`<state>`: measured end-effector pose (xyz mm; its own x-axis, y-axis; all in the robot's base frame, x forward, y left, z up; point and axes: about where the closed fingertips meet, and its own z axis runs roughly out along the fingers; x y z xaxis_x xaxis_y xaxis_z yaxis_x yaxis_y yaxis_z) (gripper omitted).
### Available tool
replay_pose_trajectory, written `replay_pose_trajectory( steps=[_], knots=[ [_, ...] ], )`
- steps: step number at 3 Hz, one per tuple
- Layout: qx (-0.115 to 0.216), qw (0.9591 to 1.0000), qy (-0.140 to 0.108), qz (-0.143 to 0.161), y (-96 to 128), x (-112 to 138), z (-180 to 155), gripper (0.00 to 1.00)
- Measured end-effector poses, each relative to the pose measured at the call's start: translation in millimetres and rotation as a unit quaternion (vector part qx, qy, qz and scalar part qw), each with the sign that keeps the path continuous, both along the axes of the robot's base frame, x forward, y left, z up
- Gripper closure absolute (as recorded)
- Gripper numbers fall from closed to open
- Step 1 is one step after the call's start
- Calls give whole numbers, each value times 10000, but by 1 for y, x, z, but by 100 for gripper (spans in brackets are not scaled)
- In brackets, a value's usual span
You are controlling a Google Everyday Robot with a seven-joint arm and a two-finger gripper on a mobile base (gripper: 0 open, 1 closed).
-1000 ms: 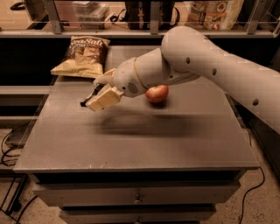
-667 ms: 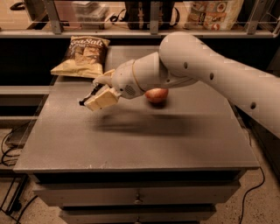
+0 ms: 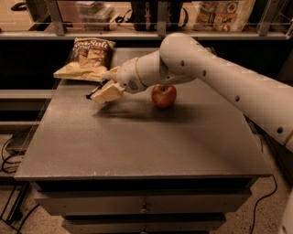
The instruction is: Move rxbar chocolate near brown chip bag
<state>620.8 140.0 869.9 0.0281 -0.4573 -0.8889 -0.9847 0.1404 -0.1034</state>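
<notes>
The brown chip bag (image 3: 87, 58) lies at the table's back left, dark brown top with white lettering and a tan lower part. My gripper (image 3: 103, 90) hangs just above the table in front of the bag's right corner. It is shut on the rxbar chocolate (image 3: 93, 93), of which only a thin black end shows between the tan fingers (image 3: 108, 93). The bar sits a short way from the bag's lower edge. My white arm (image 3: 206, 73) reaches in from the right.
A red apple (image 3: 164, 95) stands on the grey table (image 3: 137, 141) right of the gripper, under my arm. A white-and-red printed bag (image 3: 224, 13) stands on the shelf behind. Drawers face the front below the tabletop.
My gripper has moved back and slightly left with the bar, closer to the chip bag. The apple and the bag have not moved.
</notes>
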Motion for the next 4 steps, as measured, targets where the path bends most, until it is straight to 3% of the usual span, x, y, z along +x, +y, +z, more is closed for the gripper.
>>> replay_pose_trajectory(
  steps=[1,2,4],
  knots=[
    [-107,9998,7,-161,-13,31,-1,100],
    [-167,9994,8,-287,-22,53,1,83],
    [-209,9988,-39,-446,-24,78,5,36]
  ],
)
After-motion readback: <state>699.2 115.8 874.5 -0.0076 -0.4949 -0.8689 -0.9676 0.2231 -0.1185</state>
